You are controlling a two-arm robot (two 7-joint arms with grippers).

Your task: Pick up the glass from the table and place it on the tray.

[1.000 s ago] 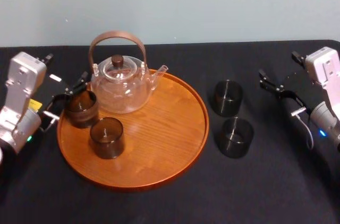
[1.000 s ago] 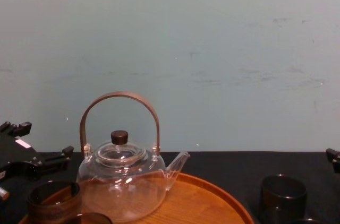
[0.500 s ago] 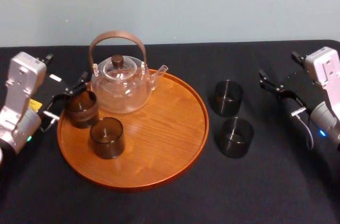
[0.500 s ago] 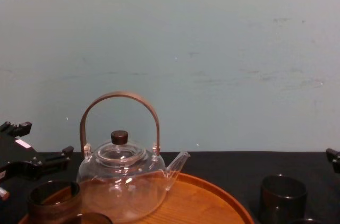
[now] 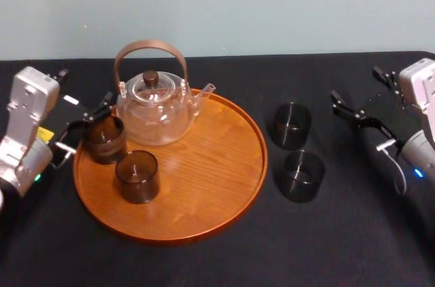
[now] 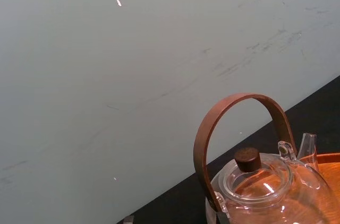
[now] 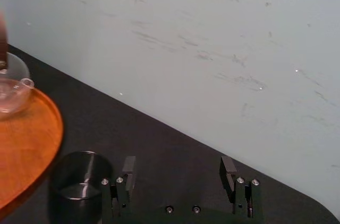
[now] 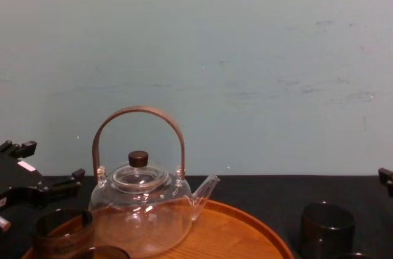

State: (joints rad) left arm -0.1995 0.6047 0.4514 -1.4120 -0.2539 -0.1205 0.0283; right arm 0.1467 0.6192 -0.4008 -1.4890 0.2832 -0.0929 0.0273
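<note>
The glass (image 5: 103, 139) is standing upright on the tray (image 5: 217, 185), just inside the tray's left rim. Our left gripper (image 5: 87, 124) is hanging at that rim with its fingers spread wide and nothing between them, beside the glass; we cannot tell whether either finger is touching it. A second glass (image 5: 136, 176) is standing on the tray nearer us, and the teapot (image 5: 152, 107) is sitting at the tray's back left. Right of the tray, a far glass (image 5: 292, 124) and a near glass (image 5: 302, 175) are standing on the table (image 5: 353, 232). We are holding our right gripper (image 5: 356, 86) farther right of the tray, fingers wide apart and gripping nothing.
</note>
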